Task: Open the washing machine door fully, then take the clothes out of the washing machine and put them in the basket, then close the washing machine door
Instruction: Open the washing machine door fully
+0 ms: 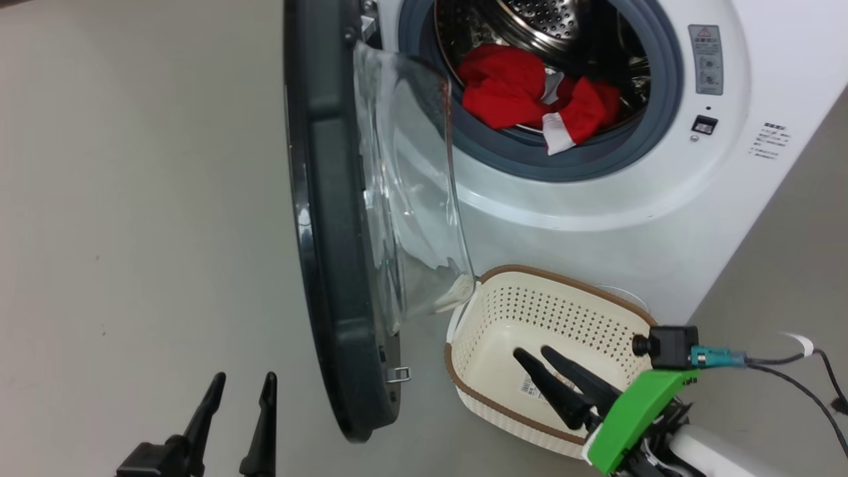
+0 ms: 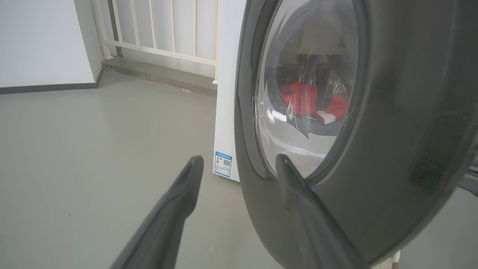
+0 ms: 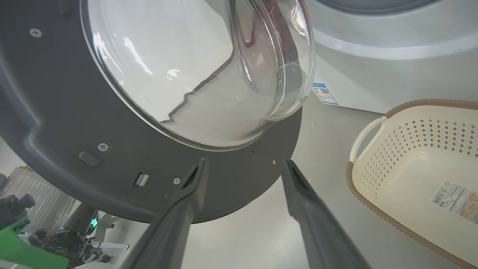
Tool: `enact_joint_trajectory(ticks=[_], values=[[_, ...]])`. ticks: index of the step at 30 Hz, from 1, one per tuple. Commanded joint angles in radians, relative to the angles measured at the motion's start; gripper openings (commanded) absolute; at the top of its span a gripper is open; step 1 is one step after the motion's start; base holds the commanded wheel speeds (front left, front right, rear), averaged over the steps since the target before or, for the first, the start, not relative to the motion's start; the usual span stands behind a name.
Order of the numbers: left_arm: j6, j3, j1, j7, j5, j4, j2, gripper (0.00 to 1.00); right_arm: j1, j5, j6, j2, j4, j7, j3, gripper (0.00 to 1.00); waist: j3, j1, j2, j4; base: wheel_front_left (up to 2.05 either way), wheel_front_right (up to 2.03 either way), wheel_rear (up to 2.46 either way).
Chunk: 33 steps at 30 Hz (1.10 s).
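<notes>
Now, the clothes [image 1: 523,93] lie heaped in the drum of the washing machine [image 1: 662,218], right of the washing machine door [image 1: 331,232], which stands swung out. Soft, light and limp, they should bunch readily; a pinch on the upper red fold looks best. The right gripper [image 1: 532,350], spread wide and empty, hangs over the basket [image 1: 563,311] right of the door. The left gripper [image 1: 244,377], likewise wide, points up left of it.
</notes>
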Motion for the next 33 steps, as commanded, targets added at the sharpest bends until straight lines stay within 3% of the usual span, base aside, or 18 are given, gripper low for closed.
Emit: enact_joint_trajectory(ticks=[1, 8, 13, 19, 28, 33], values=[[-0.006, 0.039, -0.019, -0.012, 0.012, -0.018, 0.010, 1.00, 0.019, -0.021, 0.008, -0.011, -0.003, -0.023, 0.013, 1.00, -0.010, -0.0001, 0.0000, -0.019, 0.00, 0.00, 0.00], [-0.007, 0.042, -0.005, -0.012, 0.016, -0.021, 0.010, 1.00, 0.035, -0.130, 0.008, -0.014, 0.099, -0.074, -0.017, 1.00, -0.022, -0.0001, 0.0000, -0.043, 0.00, 0.00, 0.00], [-0.007, 0.047, 0.005, -0.012, 0.018, -0.022, 0.010, 1.00, 0.083, -0.357, 0.008, 0.037, 0.129, -0.076, -0.256, 1.00, -0.028, -0.0001, 0.0000, -0.054, 0.00, 0.00, 0.00], [-0.007, 0.048, 0.010, -0.012, 0.020, -0.022, 0.010, 1.00, 0.209, -0.676, 0.008, 0.122, 0.061, -0.076, -0.488, 1.00, -0.032, -0.0001, 0.0000, -0.059, 0.00, 0.00, 0.00], [-0.007, 0.046, 0.004, -0.012, 0.023, -0.023, 0.010, 1.00, 0.344, -0.939, 0.008, 0.237, -0.045, -0.076, -0.690, 1.00, -0.030, -0.0001, 0.0000, -0.056, 0.00, 0.00, 0.00], [-0.007, 0.045, 0.005, -0.012, 0.024, -0.022, 0.010, 1.00, 0.414, -1.001, 0.008, 0.281, -0.073, -0.076, -0.747, 1.00, -0.035, -0.0001, 0.0000, -0.052, 0.00, 0.00, 0.00]])
